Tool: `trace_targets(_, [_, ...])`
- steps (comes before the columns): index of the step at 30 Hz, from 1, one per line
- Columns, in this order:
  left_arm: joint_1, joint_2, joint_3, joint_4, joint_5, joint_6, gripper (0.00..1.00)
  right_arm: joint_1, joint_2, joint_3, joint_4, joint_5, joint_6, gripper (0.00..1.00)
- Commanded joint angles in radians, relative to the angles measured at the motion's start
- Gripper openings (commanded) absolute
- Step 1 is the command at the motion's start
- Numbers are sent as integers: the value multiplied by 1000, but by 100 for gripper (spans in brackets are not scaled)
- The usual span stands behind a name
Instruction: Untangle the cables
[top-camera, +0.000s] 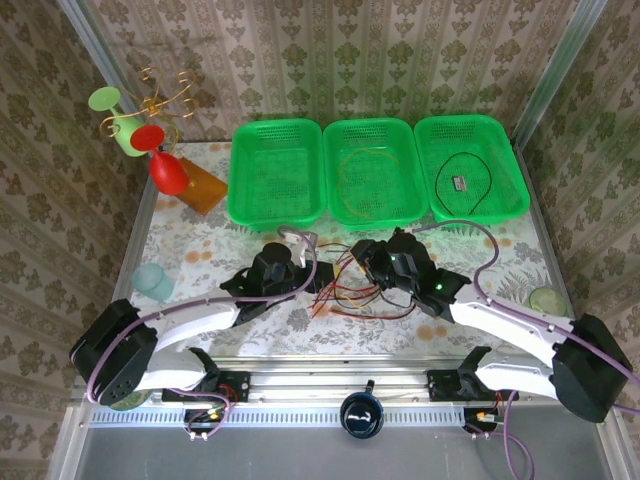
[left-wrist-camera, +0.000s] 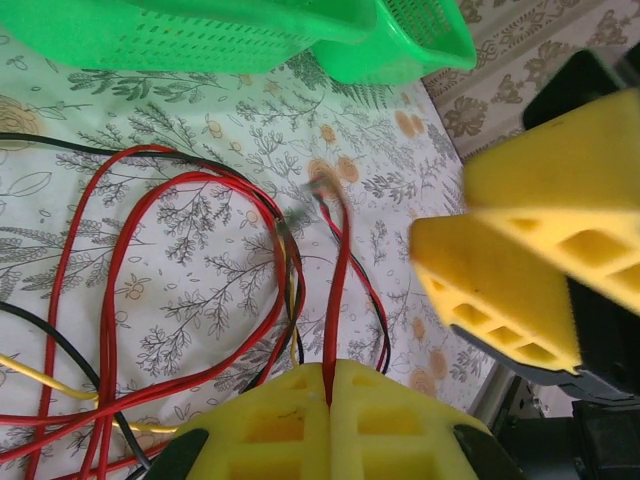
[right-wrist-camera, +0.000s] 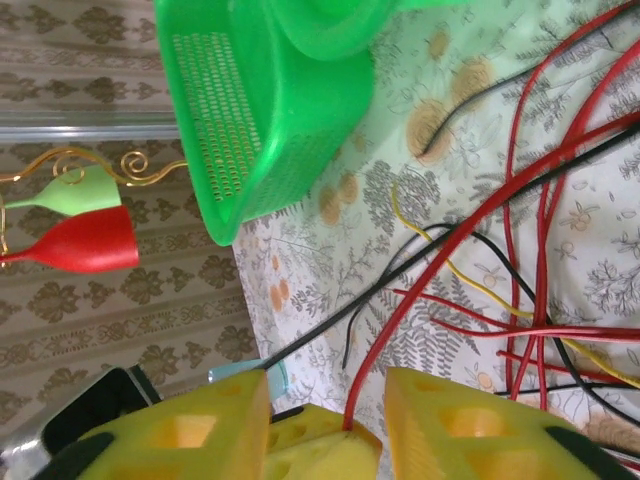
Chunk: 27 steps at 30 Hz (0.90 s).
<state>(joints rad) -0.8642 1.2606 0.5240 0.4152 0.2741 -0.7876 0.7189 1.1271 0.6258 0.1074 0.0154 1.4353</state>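
The tangle of thin red, black and yellow cables (top-camera: 345, 290) lies on the flower-printed tablecloth (top-camera: 205, 255), just on the near side of the middle green perforated plastic basket (top-camera: 372, 123) and between the two grippers. The left gripper (left-wrist-camera: 330, 378), near-left of that basket, has its yellow ribbed fingers pressed together on one red strand (left-wrist-camera: 340, 280). From the fingertips the strand runs straight toward the basket before curving back into the loops. The right gripper (right-wrist-camera: 325, 392), near-right of the basket, has its yellow fingers apart. Red and black strands run down toward the gap, but as far as I can tell none is pinched. The two grippers sit just beside each other. Since the left one has the hold, the next move likely depends on drawing that strand along its own line, away from the basket. The right gripper is close enough to pin the remaining loops.
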Motion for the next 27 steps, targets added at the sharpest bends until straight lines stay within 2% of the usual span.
trace_targets(1, [-6, -32, 45, -65, -18, 52, 0, -9, -69, 40, -103, 28, -125, 44])
trace_targets(4, [-4, -33, 54, -79, -12, 63, 0, -21, -130, 49, -174, 48, -273, 50])
trace_targets(5, [-5, -33, 57, -83, -10, 66, 0, -28, -150, 59, -200, 51, -367, 53])
trace_targets(9, [-2, -32, 63, -97, 3, 72, 0, -38, -163, 167, -371, 26, -925, 64])
trace_targets(12, [-1, -38, 87, -150, 18, 81, 0, -50, -121, 284, -564, 58, -1247, 67])
trace_targets(14, [-1, -49, 108, -194, 19, 99, 0, -51, -130, 283, -573, 42, -1404, 69])
trace_targets(16, [-3, -68, 131, -257, 8, 140, 0, -76, -163, 245, -512, -11, -1498, 70])
trace_targets(21, [0, -111, 243, -548, -60, 329, 0, -275, -134, 346, -509, -298, -1502, 73])
trace_targets(25, [20, -89, 407, -803, -59, 510, 0, -284, -133, 353, -508, -259, -1619, 73])
trace_targets(27, [17, -80, 478, -900, -68, 625, 0, -311, -145, 327, -465, -312, -1663, 74])
